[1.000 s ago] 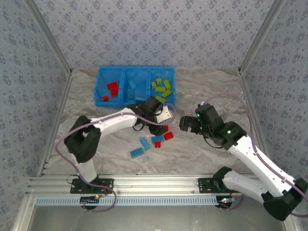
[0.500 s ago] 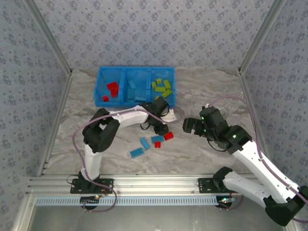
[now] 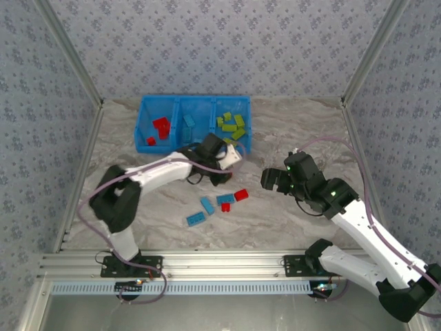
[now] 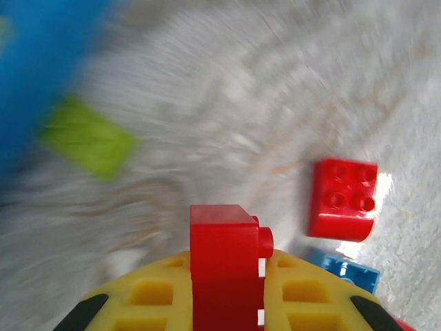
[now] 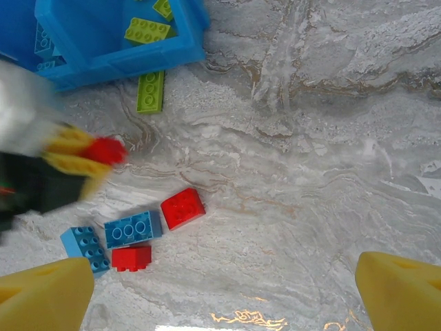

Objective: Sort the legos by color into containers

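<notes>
My left gripper is shut on a small red lego, which stands upright between the yellow fingers above the table. The right wrist view catches the same lego at its left edge. Loose legos lie below it: a red one, a blue one, a smaller red one and two more blue ones. The blue containers hold red, blue and green legos, left to right. My right gripper hangs open to the right of the loose legos, nothing between its fingers.
A green lego lies on the table just outside the bin's near right corner. Marbled tabletop stretches bare to the right of the loose legos. Patterned walls enclose the table on three sides.
The left gripper closed on the red lego among the loose ones and lifted it up and back toward the bin. The right arm shifted only slightly and stayed open.
</notes>
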Available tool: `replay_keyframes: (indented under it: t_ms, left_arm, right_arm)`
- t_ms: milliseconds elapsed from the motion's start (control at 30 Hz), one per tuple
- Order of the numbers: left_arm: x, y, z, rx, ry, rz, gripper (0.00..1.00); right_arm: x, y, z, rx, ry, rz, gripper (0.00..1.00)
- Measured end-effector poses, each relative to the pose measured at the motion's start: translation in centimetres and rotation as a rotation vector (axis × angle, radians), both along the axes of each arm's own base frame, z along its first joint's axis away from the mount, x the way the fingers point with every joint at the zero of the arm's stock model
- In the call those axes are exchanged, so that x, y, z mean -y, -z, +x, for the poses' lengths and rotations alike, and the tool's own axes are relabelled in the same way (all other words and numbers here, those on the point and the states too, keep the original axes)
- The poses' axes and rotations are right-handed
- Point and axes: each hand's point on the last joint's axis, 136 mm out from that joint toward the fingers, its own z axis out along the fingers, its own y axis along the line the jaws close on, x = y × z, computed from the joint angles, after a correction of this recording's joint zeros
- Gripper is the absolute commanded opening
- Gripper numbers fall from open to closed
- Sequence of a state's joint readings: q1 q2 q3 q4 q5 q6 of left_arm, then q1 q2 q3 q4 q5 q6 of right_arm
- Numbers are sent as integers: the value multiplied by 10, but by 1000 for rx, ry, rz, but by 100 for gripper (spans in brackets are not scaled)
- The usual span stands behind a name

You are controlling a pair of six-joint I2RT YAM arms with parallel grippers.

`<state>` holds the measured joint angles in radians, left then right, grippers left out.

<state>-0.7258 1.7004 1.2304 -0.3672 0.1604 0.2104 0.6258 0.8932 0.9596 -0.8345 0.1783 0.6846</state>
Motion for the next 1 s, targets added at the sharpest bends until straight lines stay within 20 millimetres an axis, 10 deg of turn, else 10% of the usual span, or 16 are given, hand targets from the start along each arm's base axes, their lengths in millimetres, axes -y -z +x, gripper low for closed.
replay_keyframes:
  t_ms: [200, 400, 700, 1000]
  left_arm:
    - [-109, -114, 86, 249, -456, -223, 11]
    - [-213, -97, 149, 255, -813, -176, 13]
    - [-256, -53, 226, 165, -956, -122, 39]
    - [-261, -90, 218, 159, -954, -213, 54]
  right_arm:
    - [-1, 2, 1, -4, -1, 4, 100]
    - [-2, 3, 1, -6, -5, 9, 100]
    - [-6, 4, -3, -19, -21, 31, 100]
    - [-13, 7, -2, -18, -46, 37, 100]
